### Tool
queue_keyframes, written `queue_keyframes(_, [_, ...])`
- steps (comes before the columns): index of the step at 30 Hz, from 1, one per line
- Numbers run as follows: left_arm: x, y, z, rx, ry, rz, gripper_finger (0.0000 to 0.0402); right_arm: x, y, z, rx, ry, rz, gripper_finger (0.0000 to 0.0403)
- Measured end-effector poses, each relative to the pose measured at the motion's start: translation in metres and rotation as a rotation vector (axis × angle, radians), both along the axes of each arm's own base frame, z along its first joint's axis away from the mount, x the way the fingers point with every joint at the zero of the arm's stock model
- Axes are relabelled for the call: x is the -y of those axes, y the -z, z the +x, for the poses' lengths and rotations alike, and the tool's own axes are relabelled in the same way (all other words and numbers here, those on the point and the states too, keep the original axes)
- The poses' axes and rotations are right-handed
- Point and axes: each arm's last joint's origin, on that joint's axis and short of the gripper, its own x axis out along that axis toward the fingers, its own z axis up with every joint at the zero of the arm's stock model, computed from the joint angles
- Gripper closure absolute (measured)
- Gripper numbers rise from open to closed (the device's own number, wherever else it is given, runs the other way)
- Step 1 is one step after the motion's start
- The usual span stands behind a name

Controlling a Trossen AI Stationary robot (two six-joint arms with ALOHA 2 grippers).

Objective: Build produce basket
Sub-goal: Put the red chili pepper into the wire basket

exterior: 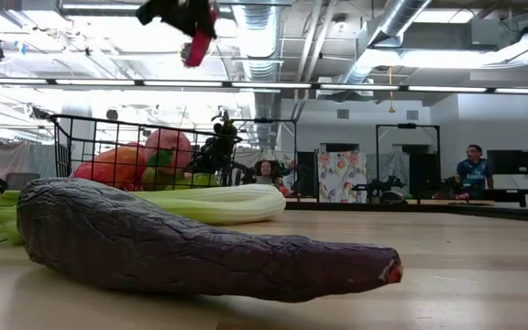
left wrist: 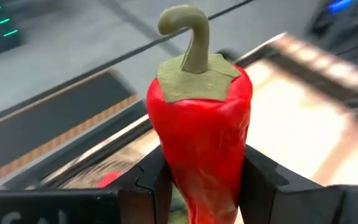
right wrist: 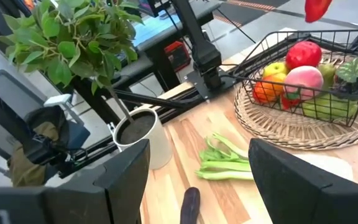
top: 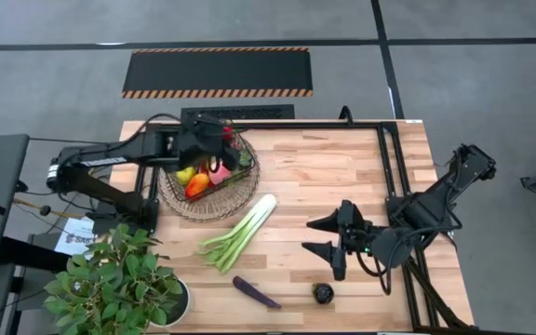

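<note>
Red chilli (left wrist: 201, 140): one, clamped in left gripper (left wrist: 201, 186) over one basket (top: 240, 172); right gripper (right wrist: 197, 180) wide, empty; one aubergine (top: 256, 292), one celery (top: 240, 234) on table.

A robotics laboratory or workshop is shown. Exposed ceiling ducts (exterior: 273, 37) and strip lights are seen above a wooden table (top: 342, 177); a hazard-striped floor mat (top: 217, 73) and seated people (exterior: 472, 167) at monitors are visible beyond.
</note>
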Motion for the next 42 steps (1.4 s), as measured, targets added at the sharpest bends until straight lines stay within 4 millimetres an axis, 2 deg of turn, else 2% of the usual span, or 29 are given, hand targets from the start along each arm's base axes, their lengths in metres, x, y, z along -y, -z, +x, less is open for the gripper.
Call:
queue_keyframes(8, [-0.024, 0.044, 0.016, -0.242, -0.164, -0.050, 0.0283, 0.002, 0.000, 0.002, 0.000, 0.012, 0.002, 0.0112])
queue_keyframes(14, [-0.049, 0.073, 0.022, -0.354, -0.300, -0.182, 0.0283, 0.002, 0.000, 0.002, 0.000, 0.012, 0.002, 0.0112])
queue_keyframes(22, [-0.075, 0.093, 0.027, -0.434, -0.348, -0.234, 0.0283, -0.002, 0.000, -0.002, 0.000, -0.006, 0.001, 0.0112])
queue_keyframes(28, [-0.098, 0.110, 0.016, -0.461, -0.393, -0.315, 0.0283, -0.003, 0.003, -0.003, -0.022, -0.006, -0.004, 0.0112])
queue_keyframes(33, [-0.100, 0.124, 0.005, -0.569, -0.380, -0.336, 0.0283, -0.002, 0.008, -0.004, -0.058, 0.008, 0.003, 0.0112])
queue_keyframes(42, [-0.085, 0.141, -0.001, -0.745, -0.294, -0.352, 0.0283, -0.001, 0.009, -0.005, -0.074, 0.012, -0.002, 0.0112])
